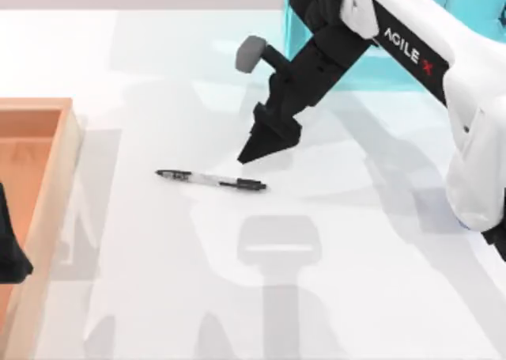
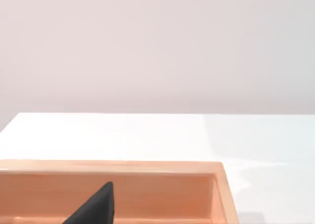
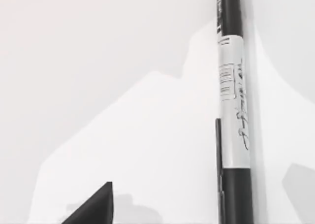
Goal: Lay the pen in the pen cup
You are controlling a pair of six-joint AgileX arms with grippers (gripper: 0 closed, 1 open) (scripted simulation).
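- Our right gripper hung just above the white table, at about one o'clock from the pen and not touching it; we could not tell how its fingers stood.
- The pen lay flat on the table near the middle, its length running from nine o'clock to three o'clock, with the clip at the three o'clock end.
- Our left gripper was parked over the wooden tray at the table's nine o'clock edge.
- A cyan shelf stood at one o'clock.
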